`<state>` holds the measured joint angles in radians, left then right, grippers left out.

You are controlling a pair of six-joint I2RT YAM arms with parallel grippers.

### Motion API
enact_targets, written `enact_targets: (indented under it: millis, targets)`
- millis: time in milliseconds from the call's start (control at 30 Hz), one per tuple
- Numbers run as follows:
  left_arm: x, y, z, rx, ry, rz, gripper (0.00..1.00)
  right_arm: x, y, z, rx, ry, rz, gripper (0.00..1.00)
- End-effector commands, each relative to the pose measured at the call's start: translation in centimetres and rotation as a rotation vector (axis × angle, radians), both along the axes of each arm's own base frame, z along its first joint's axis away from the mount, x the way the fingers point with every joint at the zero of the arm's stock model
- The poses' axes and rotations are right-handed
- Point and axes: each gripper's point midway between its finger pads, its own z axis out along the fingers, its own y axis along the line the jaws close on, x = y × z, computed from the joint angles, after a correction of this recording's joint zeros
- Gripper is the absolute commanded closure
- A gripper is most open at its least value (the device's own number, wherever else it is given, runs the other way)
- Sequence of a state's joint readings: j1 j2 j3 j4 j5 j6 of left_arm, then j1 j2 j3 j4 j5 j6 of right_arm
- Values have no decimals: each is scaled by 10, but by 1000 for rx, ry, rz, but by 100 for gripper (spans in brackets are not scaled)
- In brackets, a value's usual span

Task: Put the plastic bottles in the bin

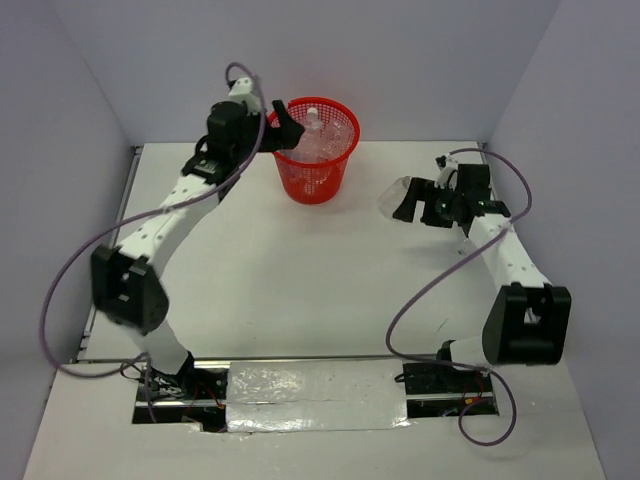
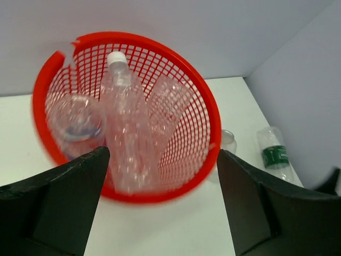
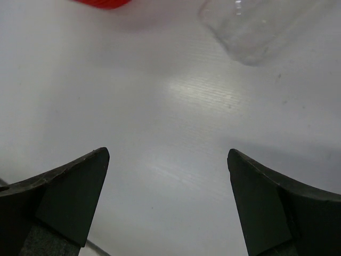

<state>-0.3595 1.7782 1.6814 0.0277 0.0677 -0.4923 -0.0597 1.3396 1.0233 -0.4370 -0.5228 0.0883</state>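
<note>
Bottles (image 2: 128,128) in bin (image 2: 106,36) | left tool (image 2: 162,154) spread above | right tool (image 3: 168,152) spread, loose bottle (image 3: 256,32) ahead

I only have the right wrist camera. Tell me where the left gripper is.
Observer: The left gripper hangs over the rim of the round red mesh plastic bin, jaws open, holding nothing.
Operator: Report what's inside that bin.
Observer: Several clear crinkly plastic bottles; one stands with its white cap up.
Operator: Now list what's left on the table.
Observer: The left wrist view shows two, both to the right of the bin: a clear plastic bottle close by its rim, and a green-labelled clear bottle lying farther out.
</note>
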Motion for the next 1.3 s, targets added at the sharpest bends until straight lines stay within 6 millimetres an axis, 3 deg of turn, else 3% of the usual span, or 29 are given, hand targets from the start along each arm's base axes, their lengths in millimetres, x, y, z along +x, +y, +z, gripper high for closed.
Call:
enact_targets:
  millis: [0, 33, 100, 167, 200, 233, 300, 367, 400, 467, 500, 567, 600, 667, 733, 767, 800, 1033, 1200, 1267]
  targets:
    - [-62, 41, 63, -38, -139, 17, 5, 48, -28, 18, 13, 11, -297, 0]
    - [-72, 49, 24, -23, -68, 27, 5, 57, -31, 4, 21, 68, -334, 0]
    - [-102, 70, 11, -34, -51, 56, 4, 76, -37, -9, 18, 131, -384, 0]
    - [-121, 84, -4, -36, -13, 86, 4, 87, -39, -18, 15, 173, -404, 1]
    - [-137, 95, 4, -47, -35, 104, 4, 99, -36, -9, 40, 161, -400, 0]
    - [-146, 100, -19, -34, 10, 116, 4, 106, -35, -25, 46, 198, -402, 0]
    - [-171, 114, -38, -34, 53, 160, 4, 123, -33, -34, 75, 218, -418, 0]
    - [-192, 124, -42, -67, 66, 196, 4, 139, -35, -35, 90, 223, -450, 0]
    - [-202, 126, -63, -71, 108, 203, 4, 144, -38, -55, 81, 267, -467, 0]
    - [-221, 134, -84, -124, 150, 248, 4, 156, -42, -58, 66, 274, -496, 0]
    - [-228, 136, -89, -148, 160, 259, 4, 159, -44, -73, 55, 300, -508, 0]
    - [-242, 138, -94, -245, 168, 285, 4, 170, -50, -72, 42, 268, -525, 0]
    - [-248, 140, -115, -258, 209, 299, 3, 174, -51, -75, 39, 261, -529, 0]
    - [-257, 141, -121, -334, 216, 317, 1, 186, -53, -73, 40, 224, -531, 0]
    - [-261, 142, -137, -355, 242, 332, 1, 191, -52, -88, 30, 252, -525, 0]
    - [-263, 143, -139, -357, 244, 336, 1, 198, -52, -85, 32, 241, -523, 0]
    - [-262, 145, -141, -351, 246, 347, 1, 196, -53, -102, 24, 285, -524, 0]
    - [-255, 141, -149, -317, 305, 343, 1, 191, -46, -130, 50, 355, -506, 4]
    - [-253, 139, -150, -325, 304, 334, 1, 188, -39, -120, 74, 335, -469, 14]
    - [-253, 139, -150, -323, 298, 332, 1, 187, -37, -113, 79, 320, -449, 24]
